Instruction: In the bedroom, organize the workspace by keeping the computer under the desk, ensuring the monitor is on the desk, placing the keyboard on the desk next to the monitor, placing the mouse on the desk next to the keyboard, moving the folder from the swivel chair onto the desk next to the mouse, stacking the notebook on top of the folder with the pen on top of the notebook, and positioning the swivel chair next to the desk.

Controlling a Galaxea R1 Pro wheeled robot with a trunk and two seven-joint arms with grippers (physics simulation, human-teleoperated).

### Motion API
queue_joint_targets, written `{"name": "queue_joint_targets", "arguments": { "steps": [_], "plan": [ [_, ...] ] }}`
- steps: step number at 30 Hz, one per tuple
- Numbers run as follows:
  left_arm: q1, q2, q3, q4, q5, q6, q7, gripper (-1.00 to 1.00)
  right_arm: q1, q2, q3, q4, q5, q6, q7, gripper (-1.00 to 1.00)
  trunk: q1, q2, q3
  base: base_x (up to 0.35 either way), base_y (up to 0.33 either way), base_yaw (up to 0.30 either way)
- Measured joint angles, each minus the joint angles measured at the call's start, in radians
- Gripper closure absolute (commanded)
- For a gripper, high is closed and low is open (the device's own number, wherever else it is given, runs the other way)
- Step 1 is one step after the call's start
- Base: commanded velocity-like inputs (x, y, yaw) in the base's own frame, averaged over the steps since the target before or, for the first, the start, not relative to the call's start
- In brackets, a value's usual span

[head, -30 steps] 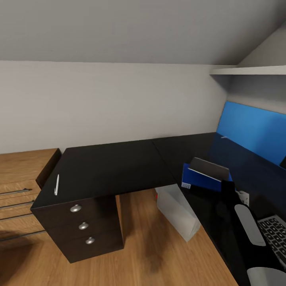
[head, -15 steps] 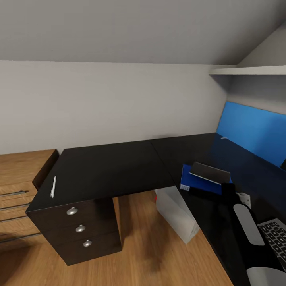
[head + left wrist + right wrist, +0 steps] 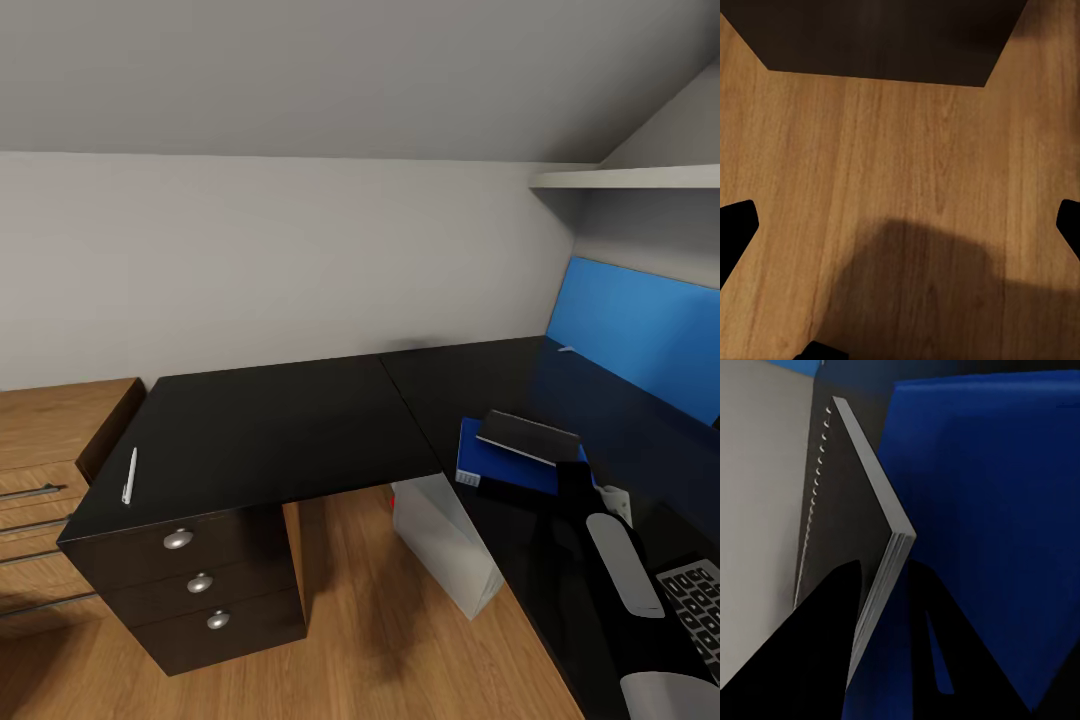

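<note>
Notebook (image 3: pixel 528 437) has dropped from tilted to nearly flat on folder (image 3: pixel 500 462) on desk (image 3: pixel 280 430), right gripper (image 3: pixel 886 585) open around its edge; left gripper's (image 3: pixel 900 217) state unclear; pen (image 3: pixel 128 475) next.

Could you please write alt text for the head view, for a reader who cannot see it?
A black L-shaped desk fills a bedroom corner, with a dark notebook lying on a blue folder at its right wing. A white pen lies near the left end above three drawers, and a pale computer stands on the wood floor beneath.
</note>
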Motion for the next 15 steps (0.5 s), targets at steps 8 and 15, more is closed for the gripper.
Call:
{"name": "queue_joint_targets", "arguments": {
  "steps": [8,15],
  "plan": [
    [0.0,0.0,0.0,0.0,0.0,0.0,0.0,-1.0,0.0,0.0,0.002,-0.01,0.002,-0.001,-0.01,-1.0,0.0,0.0,0.0,0.0,0.0,0.0],
    [0.0,0.0,0.0,0.0,0.002,0.0,-0.002,-1.0,0.0,0.0,0.002,-0.032,0.026,-0.002,-0.011,-1.0,0.0,0.0,0.0,-0.083,-0.025,0.0]
  ]
}}
